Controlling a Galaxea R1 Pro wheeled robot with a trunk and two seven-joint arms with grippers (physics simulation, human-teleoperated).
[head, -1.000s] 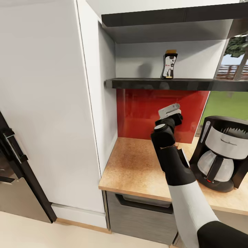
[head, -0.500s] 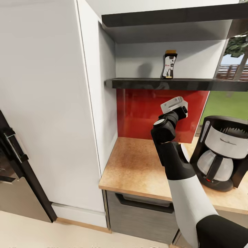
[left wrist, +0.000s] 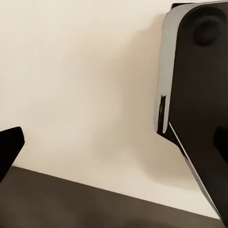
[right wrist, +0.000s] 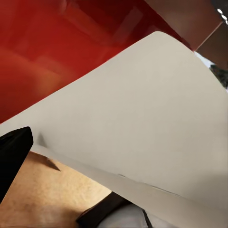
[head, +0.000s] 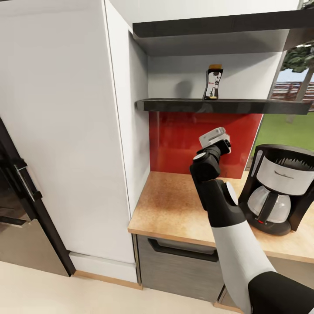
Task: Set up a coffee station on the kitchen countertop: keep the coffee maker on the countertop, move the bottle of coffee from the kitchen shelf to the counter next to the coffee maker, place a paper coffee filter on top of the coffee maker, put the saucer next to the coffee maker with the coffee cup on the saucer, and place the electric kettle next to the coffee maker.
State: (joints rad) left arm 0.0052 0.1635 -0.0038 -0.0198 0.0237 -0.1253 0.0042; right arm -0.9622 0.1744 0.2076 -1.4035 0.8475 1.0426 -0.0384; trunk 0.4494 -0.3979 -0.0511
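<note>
The bottle of coffee stands upright on the dark kitchen shelf. Below it, the tan kitchen countertop carries the black-and-white coffee maker at the right. My right gripper is raised over the countertop in front of the red backsplash, below the shelf and left of the coffee maker. It is shut on the paper coffee filter, a pale sheet beside one black fingertip in the right wrist view. My left gripper hangs open over the pale floor with nothing between its fingers.
A tall white cabinet walls off the countertop's left end. A dark appliance front stands further left. A second dark shelf runs above the first. A grey drawer front sits under the worktop.
The head camera has shifted slightly, so the whole picture has moved. My right gripper has risen a little toward the shelf with the filter in it. The bottle and coffee maker stay put.
</note>
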